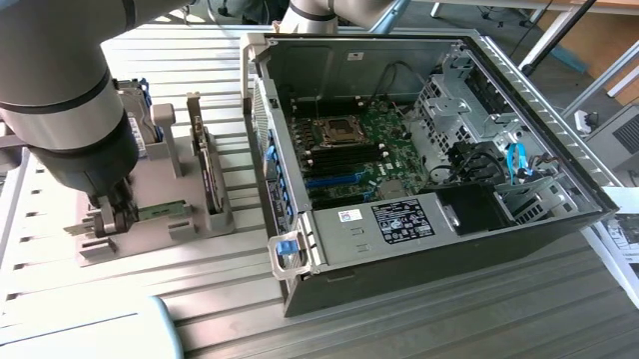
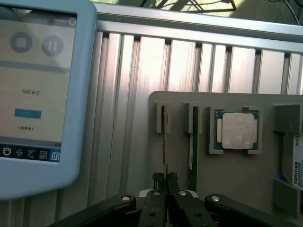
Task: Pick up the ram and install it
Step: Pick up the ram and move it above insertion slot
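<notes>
Where the pincer (image 2: pixel 165 178) clamps, ram (image 2: pixel 164 139) looks thin.

Reads "TOSHIBA", printed sideways, on the white drive label (image 2: pixel 296 171). Illegible on the teach pendant screen (image 2: pixel 33 94) and on the black case sticker (image 1: pixel 399 221), six o'clock of the motherboard (image 1: pixel 384 131).
</notes>
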Controlling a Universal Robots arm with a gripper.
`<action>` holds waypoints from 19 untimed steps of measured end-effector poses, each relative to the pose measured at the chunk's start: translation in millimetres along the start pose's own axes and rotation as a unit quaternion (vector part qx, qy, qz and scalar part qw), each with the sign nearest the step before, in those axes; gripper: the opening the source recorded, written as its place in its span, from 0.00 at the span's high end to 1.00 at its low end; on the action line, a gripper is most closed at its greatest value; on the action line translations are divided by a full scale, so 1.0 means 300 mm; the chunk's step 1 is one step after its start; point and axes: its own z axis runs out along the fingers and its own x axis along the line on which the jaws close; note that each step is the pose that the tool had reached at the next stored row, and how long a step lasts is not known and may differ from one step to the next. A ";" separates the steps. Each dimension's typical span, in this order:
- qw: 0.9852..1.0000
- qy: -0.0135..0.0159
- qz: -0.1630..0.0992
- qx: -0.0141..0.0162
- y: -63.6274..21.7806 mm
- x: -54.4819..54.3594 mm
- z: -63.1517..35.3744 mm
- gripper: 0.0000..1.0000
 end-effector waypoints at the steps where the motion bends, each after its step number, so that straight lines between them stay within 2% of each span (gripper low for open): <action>1: 1.000 0.000 0.000 0.000 0.000 0.000 -0.008 0.87; 4: 1.000 0.000 0.000 0.000 0.001 -0.001 -0.036 0.87; 7: 1.000 0.000 0.000 0.000 0.003 -0.003 -0.098 0.87; 8: 1.000 0.000 0.000 0.000 0.003 -0.004 -0.129 0.87; 15: 1.000 0.000 0.000 0.000 0.005 -0.005 -0.200 0.87; 19: 1.000 0.000 0.000 0.000 0.006 -0.006 -0.227 0.87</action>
